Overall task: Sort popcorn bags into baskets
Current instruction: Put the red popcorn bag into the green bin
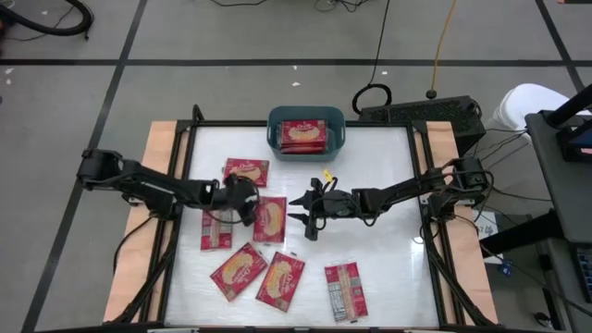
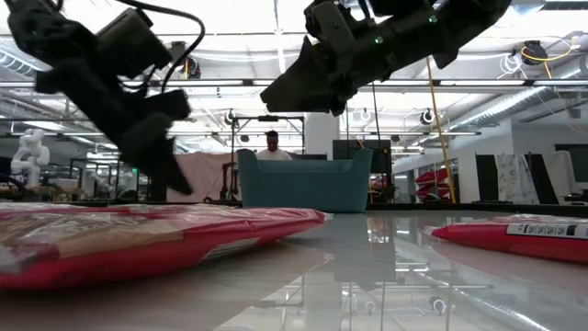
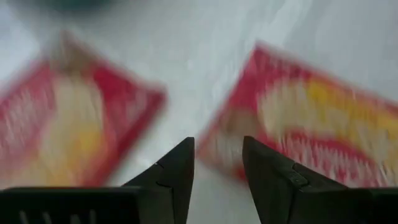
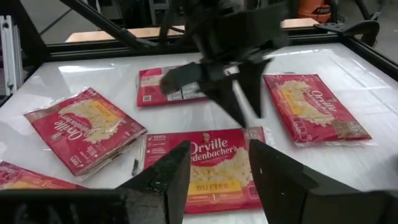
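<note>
Sorting under way: teal basket [image 1: 306,129] at the table's far edge is holding popcorn bags [image 1: 302,135]; six are lying loose. Left gripper [image 1: 248,205] and right gripper [image 1: 303,211], both open and empty, are flanking the middle bag [image 1: 270,220].

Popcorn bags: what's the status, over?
Both grippers open, empty: left, right, over the middle bag. Bags in basket, six on table. Nothing blocking.

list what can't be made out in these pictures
- High view: how many popcorn bags are stacked in the teal basket; the top bag covers any below.
- Left wrist view: print on both bags; motion blur.
- Low view: basket contents; its wall hides them.
- High view: bag partly under the left gripper.
</note>
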Tool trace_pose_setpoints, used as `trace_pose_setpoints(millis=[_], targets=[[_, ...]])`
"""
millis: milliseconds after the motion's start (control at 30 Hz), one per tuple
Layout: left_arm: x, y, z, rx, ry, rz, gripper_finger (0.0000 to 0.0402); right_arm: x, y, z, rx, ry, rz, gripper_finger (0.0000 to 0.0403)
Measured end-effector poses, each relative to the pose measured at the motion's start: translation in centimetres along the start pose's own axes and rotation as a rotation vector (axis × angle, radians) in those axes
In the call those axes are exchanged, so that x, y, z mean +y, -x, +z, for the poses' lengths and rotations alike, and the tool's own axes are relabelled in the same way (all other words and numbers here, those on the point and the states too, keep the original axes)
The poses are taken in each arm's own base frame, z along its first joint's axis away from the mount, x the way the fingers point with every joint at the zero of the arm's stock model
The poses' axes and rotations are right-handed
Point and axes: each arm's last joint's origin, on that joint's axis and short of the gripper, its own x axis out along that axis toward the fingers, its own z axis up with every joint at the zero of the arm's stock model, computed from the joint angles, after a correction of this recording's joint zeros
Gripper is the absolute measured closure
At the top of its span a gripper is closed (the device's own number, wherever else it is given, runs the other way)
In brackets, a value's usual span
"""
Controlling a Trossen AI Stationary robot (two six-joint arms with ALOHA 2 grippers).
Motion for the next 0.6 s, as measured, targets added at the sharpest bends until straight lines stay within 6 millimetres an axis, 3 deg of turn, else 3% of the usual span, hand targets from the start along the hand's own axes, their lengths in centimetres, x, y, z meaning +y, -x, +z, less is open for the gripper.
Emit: trace_pose_setpoints(millis=[167,300,400,600], targets=[[1.0,-1.0,1.6,-0.099,-0.031,-0.018,0.0261,-0.4,0.0,-0.4,0.033,-0.044,-0.103,0.0245],[1.2,0.2,2.6,0.034,0.082,-0.002,0.0261,-0.7,0.1,-1.4,0.111,-0.071,-0.186,0.0245],[1.0,0.9,2.6,0.142,0.062,0.039,0.0261,-0.9,0.3,-2.0,0.125,-0.068,-0.194,0.0245],[1.3,-0.2,1.7,0.228,0.035,0.068,0.0263,-1.1,0.8,-3.1,0.001,-0.098,-0.162,0.0245]])
